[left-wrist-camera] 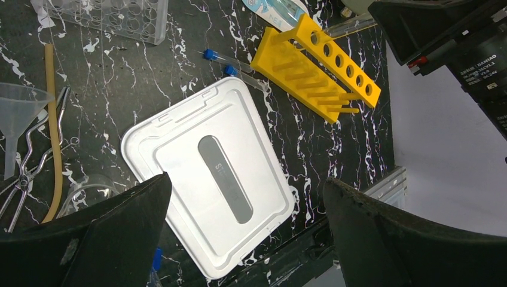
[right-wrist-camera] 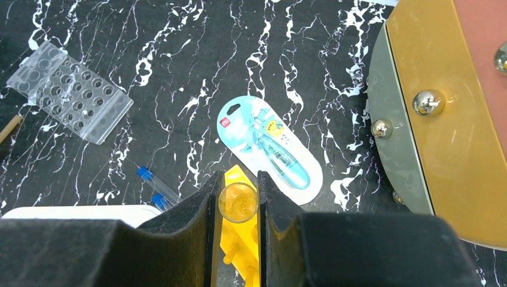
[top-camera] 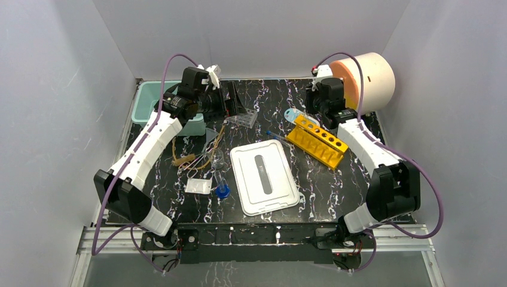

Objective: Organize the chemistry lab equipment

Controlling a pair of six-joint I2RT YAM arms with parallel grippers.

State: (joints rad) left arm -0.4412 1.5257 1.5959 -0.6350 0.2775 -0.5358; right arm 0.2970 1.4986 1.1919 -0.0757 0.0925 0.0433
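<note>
Though only its round open mouth shows, a clear tube [right-wrist-camera: 238,202] is pinched between the right jaws, which are closed partway onto its sides. The rest of its length drops out of sight behind the black pads [right-wrist-camera: 179,239]. Straight below it lies the yellow rack [right-wrist-camera: 239,251], mostly covered by those pads, so whether the tube's foot sits in a hole cannot be told.

From these jaws, two blue-capped tubes [right-wrist-camera: 152,186] lie on the counter [right-wrist-camera: 179,48] at nine o'clock, one cut short by a pad. A clear rack [right-wrist-camera: 70,89] lies at ten o'clock, and a blue-and-white blister card [right-wrist-camera: 269,143] sits just past the yellow rack at one o'clock. The drum [right-wrist-camera: 454,119] fills three o'clock, cropped by the frame.

Seen from above, the right jaws are hidden under the wrist. The right arm [top-camera: 365,143] rises from its base at five o'clock, bends at the elbow and reaches to the yellow rack's far end.

The left jaws stand spread wide with nothing between them, above a white lid [left-wrist-camera: 215,179]. At nine o'clock of them a funnel [left-wrist-camera: 15,113], tan tubing [left-wrist-camera: 54,131] and a flask [left-wrist-camera: 89,186] are partly cut off. The left arm [top-camera: 149,140] stretches from seven o'clock toward a teal bin [top-camera: 143,89].
</note>
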